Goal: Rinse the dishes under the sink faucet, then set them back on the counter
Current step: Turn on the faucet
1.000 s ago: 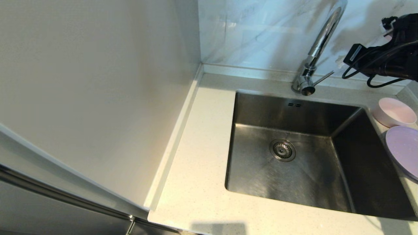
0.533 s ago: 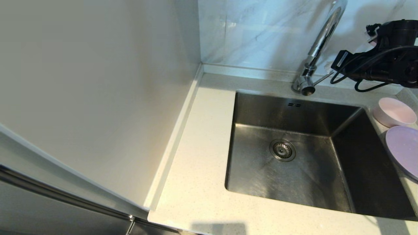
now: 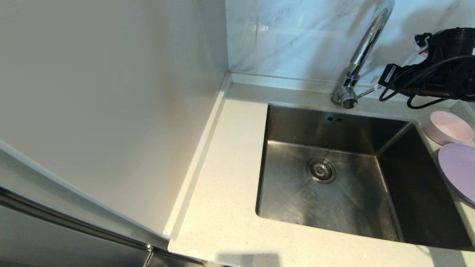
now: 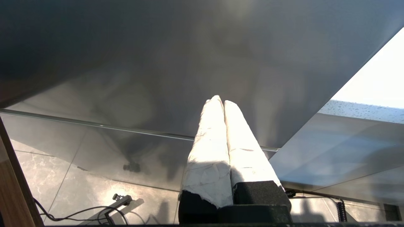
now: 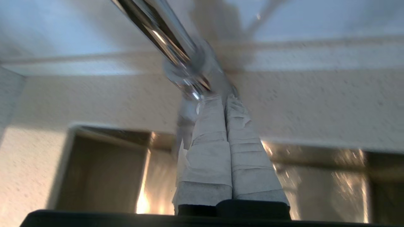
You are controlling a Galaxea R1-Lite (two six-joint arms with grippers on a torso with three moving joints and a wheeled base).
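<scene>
- Where the faucet's side lever [image 3: 368, 90] sticks out, the right end effector [image 5: 224, 100] sits with its taped fingers pressed together, gripping nothing, tips against the sink faucet [image 3: 362, 52] base.
- Its arm reaches in from the right edge above the rear corner of the tabletop [image 3: 222, 207].
- Pink bowl [image 3: 448, 127] and lavender plate [image 3: 458, 171] rest on the narrow strip right of the sink [image 3: 334, 181]; the plate is cut off by the picture's edge.
- Sink basin lies open, drain [image 3: 321, 170] bare.
- Left of the sink runs wide bare tabletop up to a side wall.
- Left end effector [image 4: 222, 102] hangs closed and empty, below the tabletop level, beside a grey panel.
- No greyish-white dish can be made out.
</scene>
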